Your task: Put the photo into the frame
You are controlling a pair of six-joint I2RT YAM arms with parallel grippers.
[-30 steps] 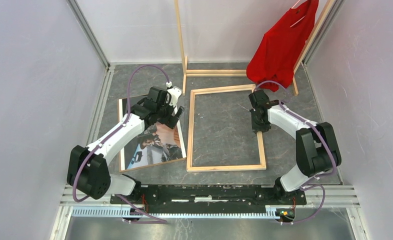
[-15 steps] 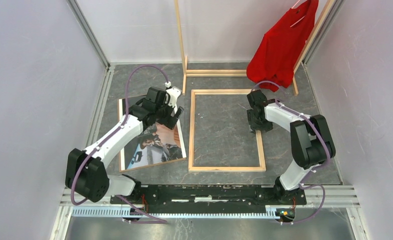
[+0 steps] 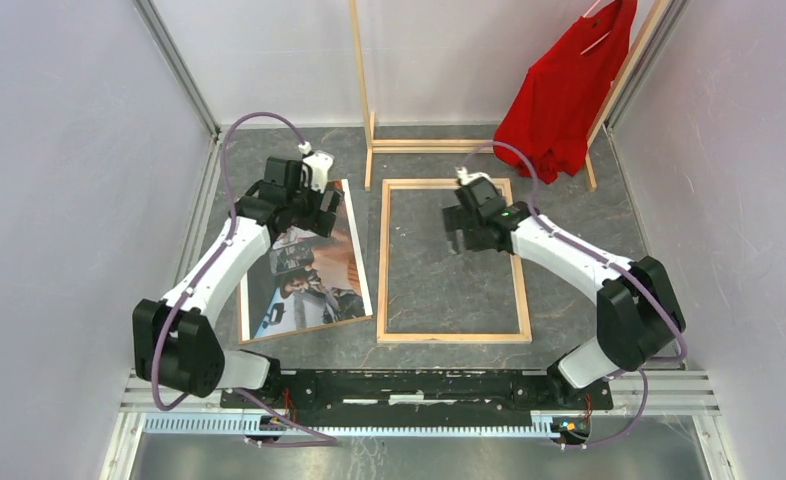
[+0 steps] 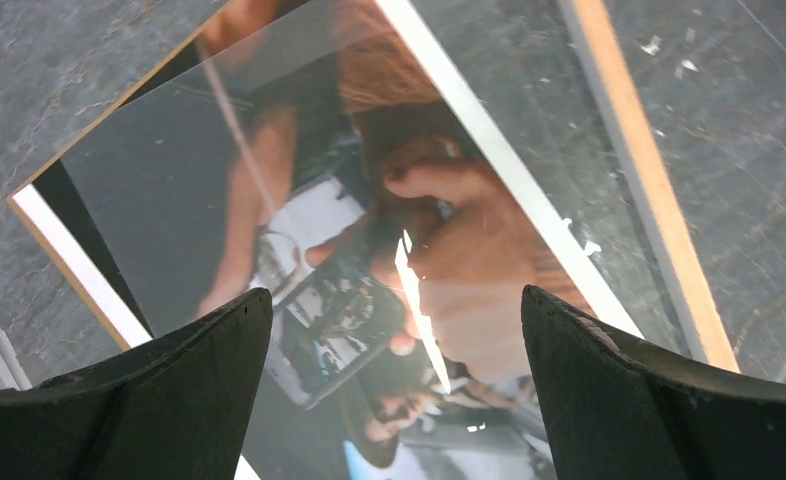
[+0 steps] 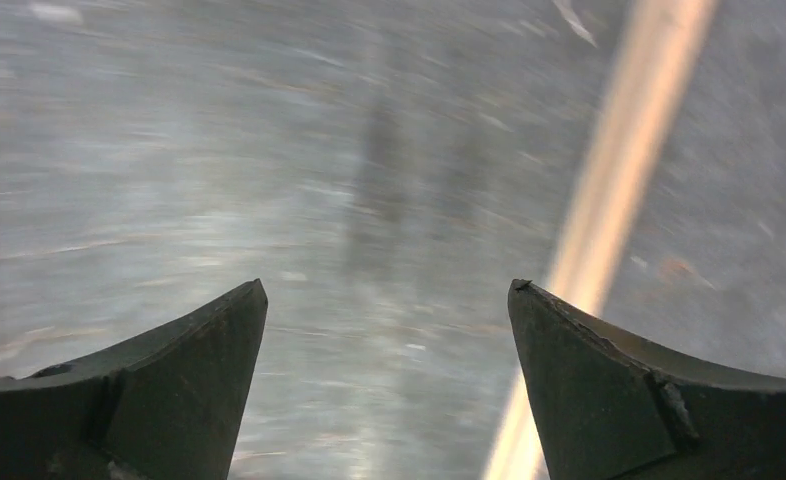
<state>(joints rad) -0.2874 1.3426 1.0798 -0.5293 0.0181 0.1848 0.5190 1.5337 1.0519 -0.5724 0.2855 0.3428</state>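
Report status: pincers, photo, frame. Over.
Left pincer open over photo. Right pincer open over frame opening. Photo flat left of frame, not inserted. Nothing seen between them.

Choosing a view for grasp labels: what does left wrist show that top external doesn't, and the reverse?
Left wrist only: close print detail and glare on the photo, with the left pincer open above it. Top external only: the whole frame, the right pincer above its inside, the clothes rack with the red shirt. Both: the photo lying face up beside the frame's left rail.
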